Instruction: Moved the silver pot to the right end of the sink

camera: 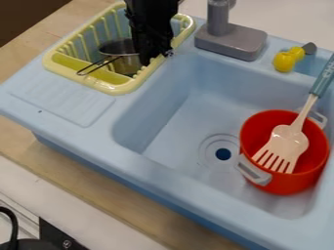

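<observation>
The black gripper hangs down over the right part of the yellow dish rack, at the upper left of the view. Its lower end is right beside the silver pot, covering the pot's right side; whether it holds the pot I cannot tell. The pot sits inside the rack, its thin wire handle pointing to the lower left. To the right lies the light blue sink, with a dark drain hole in its basin.
A red pot with grey handles stands in the basin's right part, a white and teal spatula leaning in it. The yellow rack has raised walls. A grey faucet and small yellow object are along the back edge.
</observation>
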`<state>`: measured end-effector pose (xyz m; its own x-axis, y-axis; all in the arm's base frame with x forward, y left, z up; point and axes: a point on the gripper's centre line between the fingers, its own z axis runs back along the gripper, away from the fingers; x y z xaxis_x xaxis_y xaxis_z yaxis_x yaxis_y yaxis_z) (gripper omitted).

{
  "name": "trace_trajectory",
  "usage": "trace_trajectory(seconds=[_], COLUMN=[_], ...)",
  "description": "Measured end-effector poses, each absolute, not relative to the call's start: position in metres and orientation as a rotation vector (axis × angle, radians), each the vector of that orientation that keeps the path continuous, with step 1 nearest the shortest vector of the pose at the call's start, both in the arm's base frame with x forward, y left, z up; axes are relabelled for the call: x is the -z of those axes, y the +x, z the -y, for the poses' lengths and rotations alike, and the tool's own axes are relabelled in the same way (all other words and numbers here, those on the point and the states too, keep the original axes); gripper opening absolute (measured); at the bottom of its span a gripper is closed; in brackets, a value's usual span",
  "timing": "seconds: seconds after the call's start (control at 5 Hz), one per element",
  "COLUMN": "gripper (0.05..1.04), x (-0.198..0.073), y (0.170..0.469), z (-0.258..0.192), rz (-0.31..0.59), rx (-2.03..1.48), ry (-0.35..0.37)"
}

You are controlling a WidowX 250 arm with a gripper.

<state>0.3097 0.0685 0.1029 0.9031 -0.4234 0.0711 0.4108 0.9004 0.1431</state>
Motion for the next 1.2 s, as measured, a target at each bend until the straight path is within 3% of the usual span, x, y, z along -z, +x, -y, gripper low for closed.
trace_trajectory(seconds=[0.6, 0.8, 1.2], gripper=[0.969, 0.999, 0.998], x=[-0.123, -0.141, -0.148], y=[0.303, 0.299, 0.273], z=[-0.075, -0.069, -0.056], rz=[0.198, 0.255, 0.213], rx=[0.384, 0.39, 0.419], ry=[0.08, 0.073, 0.09])
